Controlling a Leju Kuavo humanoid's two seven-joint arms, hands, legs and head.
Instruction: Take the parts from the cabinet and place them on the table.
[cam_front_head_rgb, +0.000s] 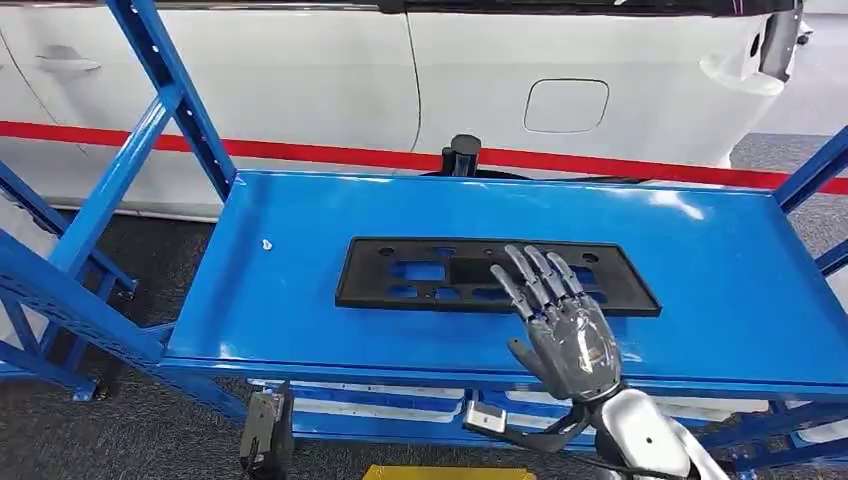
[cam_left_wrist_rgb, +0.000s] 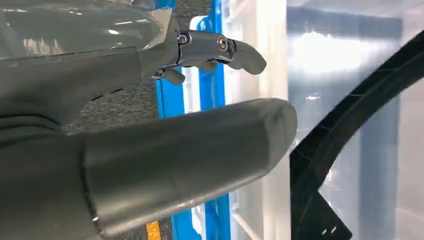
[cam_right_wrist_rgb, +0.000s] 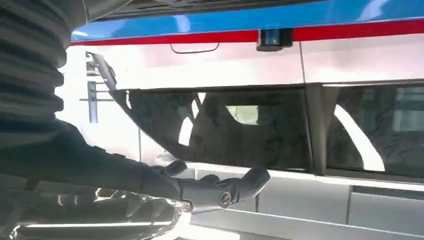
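While the black part (cam_front_head_rgb: 495, 275) lies mid-shelf on the blue cabinet (cam_front_head_rgb: 300, 320), right hand (cam_front_head_rgb: 565, 335) hovers over its near edge, fingers spread, empty; left hand (cam_left_wrist_rgb: 150, 150) empty too. Transfer to table not yet begun.

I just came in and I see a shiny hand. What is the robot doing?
The right robot hand is stretched out flat, fingers apart, over one end of a black plastic plate with holes in it. The plate lies flat on a blue metal shelf. The hand is not gripping it. Behind the shelf stands a white car with a red barrier belt in front of it. The left robot hand is down by the blue frame, holding nothing.
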